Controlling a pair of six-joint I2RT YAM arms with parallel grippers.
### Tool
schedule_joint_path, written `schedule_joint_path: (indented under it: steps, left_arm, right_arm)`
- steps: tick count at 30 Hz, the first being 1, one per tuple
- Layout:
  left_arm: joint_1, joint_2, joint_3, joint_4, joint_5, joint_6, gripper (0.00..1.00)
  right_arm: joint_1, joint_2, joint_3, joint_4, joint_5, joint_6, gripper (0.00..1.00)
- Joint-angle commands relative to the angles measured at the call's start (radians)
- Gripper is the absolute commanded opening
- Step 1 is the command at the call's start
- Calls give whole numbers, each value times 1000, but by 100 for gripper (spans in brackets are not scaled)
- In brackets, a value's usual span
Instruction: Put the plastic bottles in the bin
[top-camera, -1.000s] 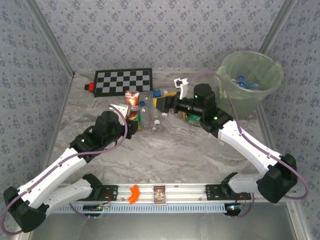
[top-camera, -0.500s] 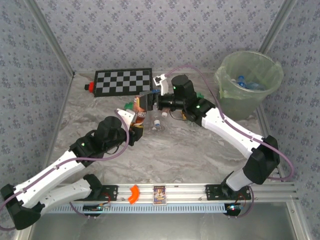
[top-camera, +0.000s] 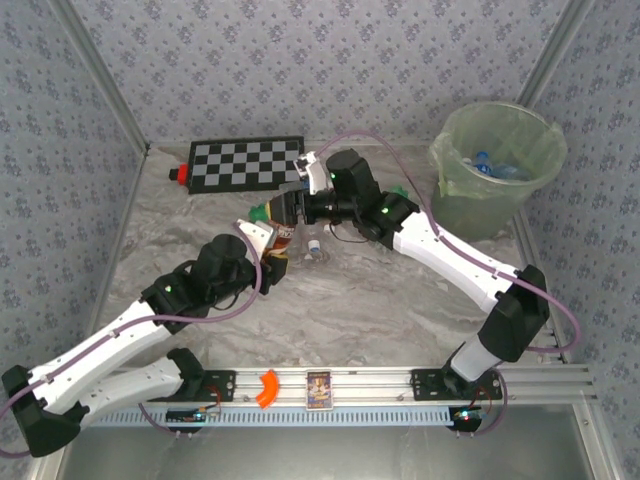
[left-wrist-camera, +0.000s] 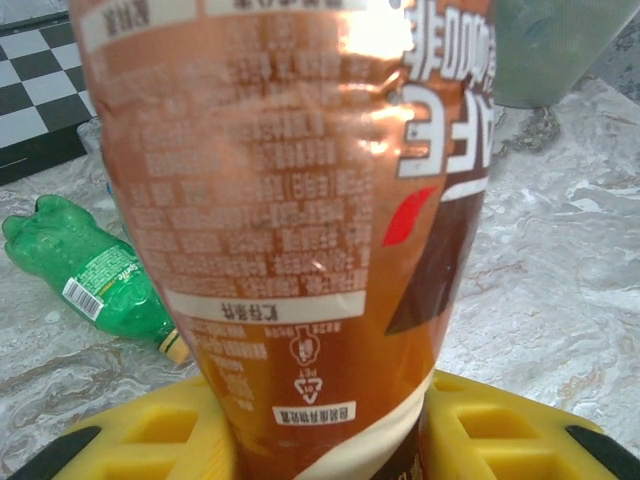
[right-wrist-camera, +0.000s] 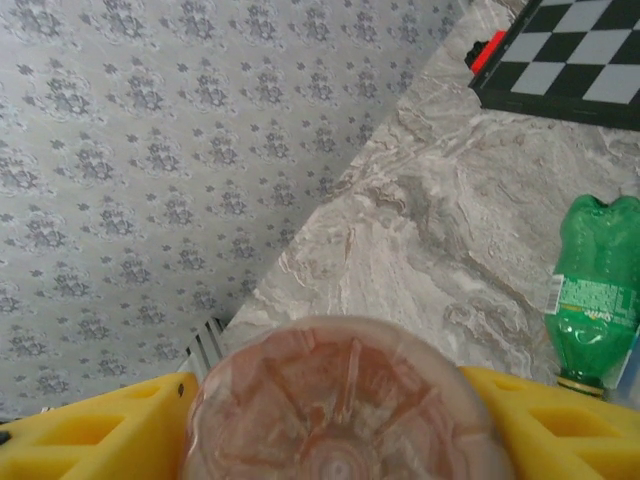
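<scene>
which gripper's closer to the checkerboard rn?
Right. The right gripper sits just off the near right corner of the checkerboard; the left gripper lies farther on the near side, gripping the brown bottle.

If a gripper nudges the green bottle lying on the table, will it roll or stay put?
The green bottle lies on its side, so a sideways nudge would probably roll it. It looks empty, hence likely light and quick to skid on the smooth table. Its see-through wall may dent when squeezed.

The orange-brown bottle (left-wrist-camera: 300, 230) is gripped at its narrow end, its printed label upside down. 1 green bottle (left-wrist-camera: 90, 275) lies on its side on the bench. The pale-green bin (top-camera: 465, 205) stands upright at the far right, with blue-capped bottles (top-camera: 488, 165) inside.
</scene>
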Motion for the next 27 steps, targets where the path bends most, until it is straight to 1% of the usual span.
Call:
schedule_joint_path:
  steps: [1, 3, 5, 7, 9, 11, 15, 18, 20, 21, 22, 23, 25, 26, 27]
  left_arm:
    - [-7, 8, 26, -3, -28, 16, 39]
    - [-7, 4, 24, -3, -41, 14, 39]
    - [-7, 3, 27, -5, -44, 14, 39]
    - [-7, 2, 32, -14, -46, 14, 39]
    - [-7, 1, 33, -15, -45, 14, 39]
    - [-7, -2, 28, -10, -42, 14, 39]
    - [-7, 0, 31, -9, -39, 14, 40]
    - [-8, -6, 31, -12, -37, 10, 49]
    - [-7, -19, 32, -12, -36, 3, 64]
    - [-7, -27, 31, -12, -36, -1, 70]
    - [-7, -39, 29, -12, -36, -5, 73]
    - [-7, -51, 27, -11, -36, -9, 75]
    - [-7, -74, 23, -12, -39, -14, 83]
    - [-7, -88, 23, -14, -45, -19, 90]
    - [-8, -95, 22, -15, -50, -25, 99]
  right_arm:
    - [8, -2, 24, -37, 15, -21, 72]
    - [12, -5, 18, -35, 13, -29, 72]
    - [13, -9, 10, -29, 14, -34, 67]
    - [13, -9, 9, -22, 16, -35, 59]
    - [13, -8, 13, -25, 20, -34, 58]
    - [12, -10, 16, -26, 25, -37, 54]
    - [5, -15, 16, -30, 30, -36, 51]
    - [-4, -20, 15, -31, 36, -34, 51]
    - [-15, -26, 14, -33, 38, -29, 51]
    - [-23, -29, 13, -35, 42, -27, 51]
    - [-35, -34, 10, -36, 42, -23, 51]
    - [-49, -39, 9, -39, 45, -20, 52]
    - [-81, -53, 6, -48, 57, -20, 52]
    - [-102, -62, 6, -60, 73, -28, 52]
    - [-120, -72, 6, -69, 91, -35, 52]
